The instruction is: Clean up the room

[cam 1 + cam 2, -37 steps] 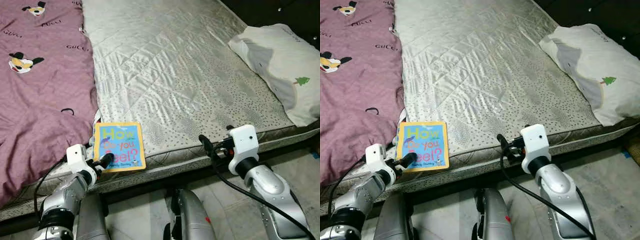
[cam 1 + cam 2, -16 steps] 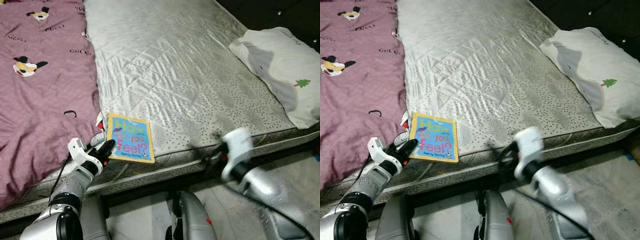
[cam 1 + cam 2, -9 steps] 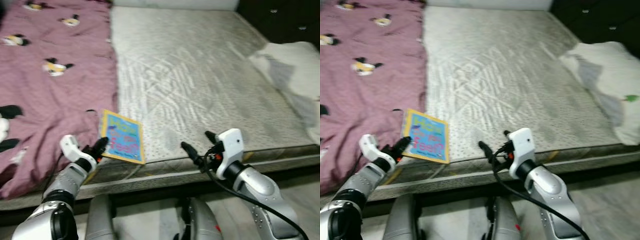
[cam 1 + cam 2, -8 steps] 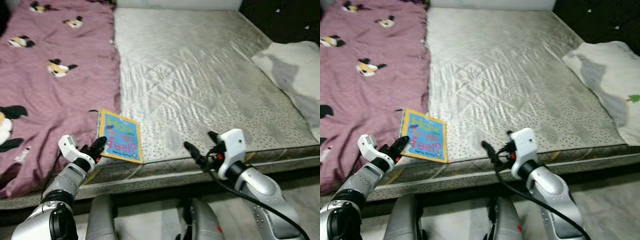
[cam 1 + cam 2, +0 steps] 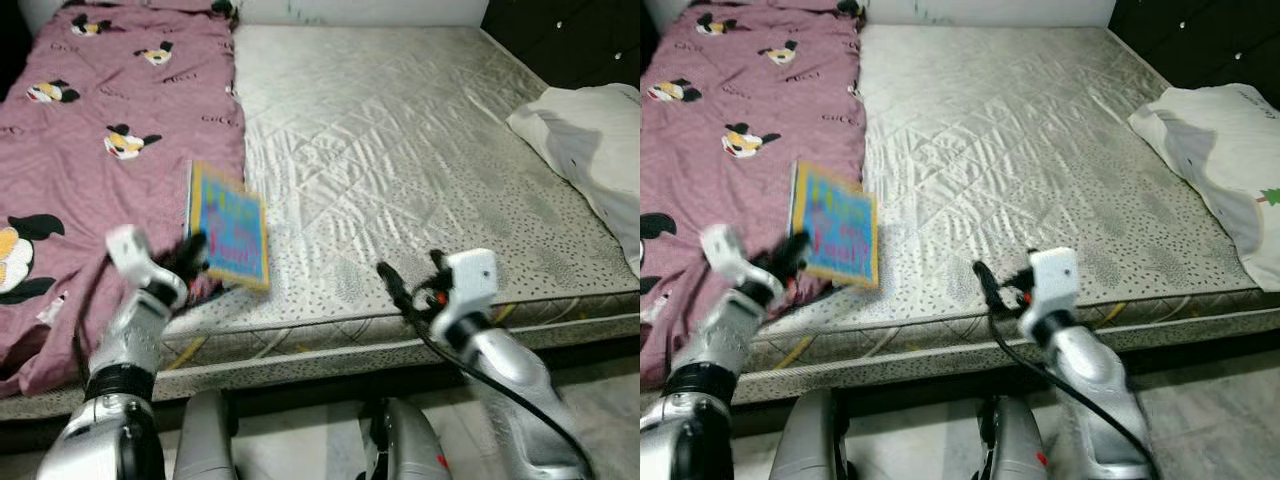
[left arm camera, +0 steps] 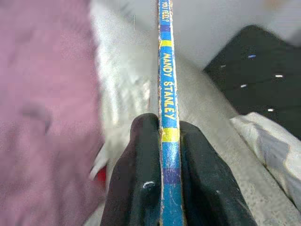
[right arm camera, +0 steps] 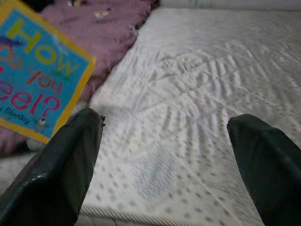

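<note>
left gripper (image 5: 192, 252) clamped on book (image 5: 228, 227), lifted clear of mattress (image 5: 400, 150) beside purple blanket (image 5: 90, 150). right gripper (image 5: 410, 285) spread wide, holding nothing, near bed edge. advisable: keep firm pinch at spine, hold book level in transit.

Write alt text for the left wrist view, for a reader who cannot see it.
Two black fingers of the left gripper pinch a thin blue and yellow book seen edge-on. Behind it lie a purple blanket, a pale mattress and a white pillow.
</note>
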You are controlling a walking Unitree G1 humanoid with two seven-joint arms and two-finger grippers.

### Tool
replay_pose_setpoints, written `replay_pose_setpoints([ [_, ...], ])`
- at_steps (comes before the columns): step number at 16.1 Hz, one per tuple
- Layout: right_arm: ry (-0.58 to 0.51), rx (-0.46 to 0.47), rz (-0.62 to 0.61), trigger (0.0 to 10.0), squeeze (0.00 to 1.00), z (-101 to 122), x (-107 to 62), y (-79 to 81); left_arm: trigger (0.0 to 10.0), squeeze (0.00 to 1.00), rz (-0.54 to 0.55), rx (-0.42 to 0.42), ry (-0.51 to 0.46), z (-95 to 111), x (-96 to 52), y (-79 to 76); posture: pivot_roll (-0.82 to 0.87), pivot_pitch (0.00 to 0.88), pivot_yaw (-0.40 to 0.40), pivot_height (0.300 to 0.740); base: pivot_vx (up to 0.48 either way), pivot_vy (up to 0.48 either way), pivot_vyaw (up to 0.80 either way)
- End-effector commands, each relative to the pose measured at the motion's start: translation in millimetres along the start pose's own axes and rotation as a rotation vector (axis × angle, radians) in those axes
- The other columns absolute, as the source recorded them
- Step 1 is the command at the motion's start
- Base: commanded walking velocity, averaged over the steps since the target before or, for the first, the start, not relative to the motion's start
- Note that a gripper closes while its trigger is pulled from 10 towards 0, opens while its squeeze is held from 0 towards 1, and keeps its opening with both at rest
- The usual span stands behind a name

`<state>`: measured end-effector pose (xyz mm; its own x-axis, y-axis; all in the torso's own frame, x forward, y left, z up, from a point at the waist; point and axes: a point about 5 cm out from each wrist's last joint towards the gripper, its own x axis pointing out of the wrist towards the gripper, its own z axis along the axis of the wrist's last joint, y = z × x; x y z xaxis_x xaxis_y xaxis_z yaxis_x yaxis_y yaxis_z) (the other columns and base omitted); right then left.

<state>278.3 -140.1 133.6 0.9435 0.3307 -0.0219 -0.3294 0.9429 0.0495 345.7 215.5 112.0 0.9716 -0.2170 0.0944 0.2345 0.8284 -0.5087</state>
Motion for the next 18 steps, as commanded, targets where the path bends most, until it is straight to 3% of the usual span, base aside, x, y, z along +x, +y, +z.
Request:
replay_pose_setpoints([
  [1, -0.018, 0.020, -0.026, 10.0, 0.00, 1, 4.0, 0.7, 0.0, 0.00, -0.026, 0.076, -0.057, 13, -0.1, -8.6, -0.06, 0.027, -0.010, 0.579, 0.000, 0.000, 0.00],
  [2, -0.039, 0.076, -0.044, 10.0, 0.00, 2, 10.3, 6.2, 0.0, 0.00, -0.030, 0.204, -0.109, 20, -7.7, -17.9, -0.03, 0.017, -0.003, 0.579, 0.000, 0.000, 0.00],
  [4, -0.056, 0.132, -0.062, 10.0, 0.00, 2, 15.7, 10.0, 0.0, 0.00, -0.044, 0.328, -0.134, 20, -17.5, -28.4, -0.02, 0.010, 0.003, 0.579, 0.000, 0.000, 0.00],
  [6, -0.116, 0.207, -0.143, 10.0, 0.00, 8, 24.9, 8.0, 0.0, 0.00, 0.017, 0.474, -0.177, 14, -39.5, -40.7, 0.00, 0.000, 0.011, 0.579, 0.000, 0.000, 0.00],
  [12, -0.198, 0.261, -0.170, 10.0, 0.00, 23, 43.2, 7.7, 0.0, 0.00, 0.028, 0.423, -0.103, -21, -51.1, -61.5, 0.00, 0.000, 0.025, 0.613, 0.000, 0.000, 0.00],
  [18, -0.210, 0.260, -0.177, 10.0, 0.00, 23, 50.4, 6.4, 0.0, 0.00, 0.041, 0.413, -0.089, -24, -50.2, -64.5, 0.01, 0.000, 0.026, 0.673, 0.000, 0.000, 0.00],
])
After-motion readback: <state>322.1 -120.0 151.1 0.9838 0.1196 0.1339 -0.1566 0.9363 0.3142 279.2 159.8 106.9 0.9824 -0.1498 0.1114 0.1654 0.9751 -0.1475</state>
